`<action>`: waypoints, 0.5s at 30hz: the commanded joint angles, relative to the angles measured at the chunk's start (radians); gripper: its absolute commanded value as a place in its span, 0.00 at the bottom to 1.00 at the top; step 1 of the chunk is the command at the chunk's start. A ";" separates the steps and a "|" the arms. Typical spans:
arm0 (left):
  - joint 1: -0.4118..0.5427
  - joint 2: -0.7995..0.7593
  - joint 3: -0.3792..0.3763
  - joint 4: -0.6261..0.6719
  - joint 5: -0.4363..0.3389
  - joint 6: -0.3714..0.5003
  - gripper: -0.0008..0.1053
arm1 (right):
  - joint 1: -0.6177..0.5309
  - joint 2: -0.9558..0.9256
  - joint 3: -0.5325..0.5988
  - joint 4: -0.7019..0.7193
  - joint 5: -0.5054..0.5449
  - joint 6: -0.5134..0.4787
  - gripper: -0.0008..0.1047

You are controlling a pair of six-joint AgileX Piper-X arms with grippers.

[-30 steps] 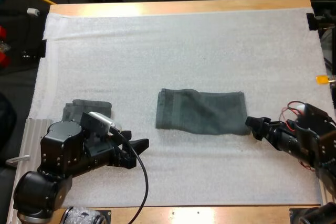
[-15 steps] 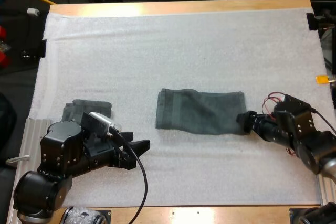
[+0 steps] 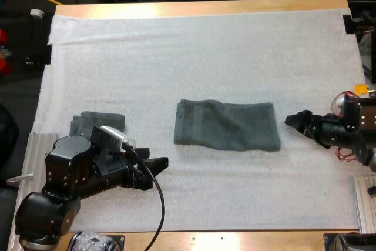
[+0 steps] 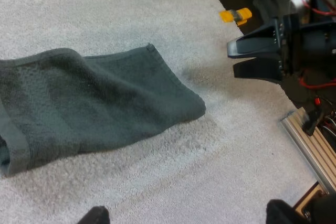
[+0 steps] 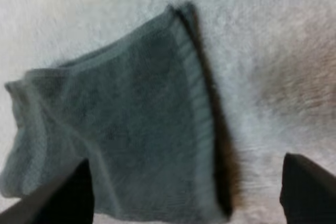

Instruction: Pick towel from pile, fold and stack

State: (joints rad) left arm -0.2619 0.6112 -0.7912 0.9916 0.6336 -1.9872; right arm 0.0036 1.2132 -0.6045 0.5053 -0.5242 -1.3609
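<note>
The towel lay with its long axis from 9 to 3 o'clock. The right gripper at 3 and the left gripper at 8 both gaped empty.

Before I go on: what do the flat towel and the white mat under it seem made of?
The flat towel looks like dark grey-green terry cloth, matte, with a looped nap and a flat woven band near the hem. The mat is probably white terry cloth, judging by its fine pebbled, soft-looking surface.
</note>
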 commanded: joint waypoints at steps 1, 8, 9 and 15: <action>0.001 -0.003 -0.005 0.005 0.014 -0.012 0.56 | -0.017 0.027 -0.009 -0.015 -0.037 -0.050 0.68; 0.001 0.005 -0.005 0.040 0.014 -0.012 0.56 | -0.021 0.179 -0.009 -0.056 -0.110 -0.091 0.68; 0.001 0.005 -0.005 0.043 0.014 -0.012 0.56 | -0.020 0.200 -0.009 -0.060 -0.110 -0.091 0.68; 0.001 0.005 -0.005 0.043 0.014 -0.012 0.56 | 0.018 0.288 -0.009 -0.079 -0.155 -0.093 0.68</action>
State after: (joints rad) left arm -0.2619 0.6159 -0.7912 1.0367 0.6345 -1.9898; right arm 0.0126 1.4959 -0.6088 0.4329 -0.6591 -1.4374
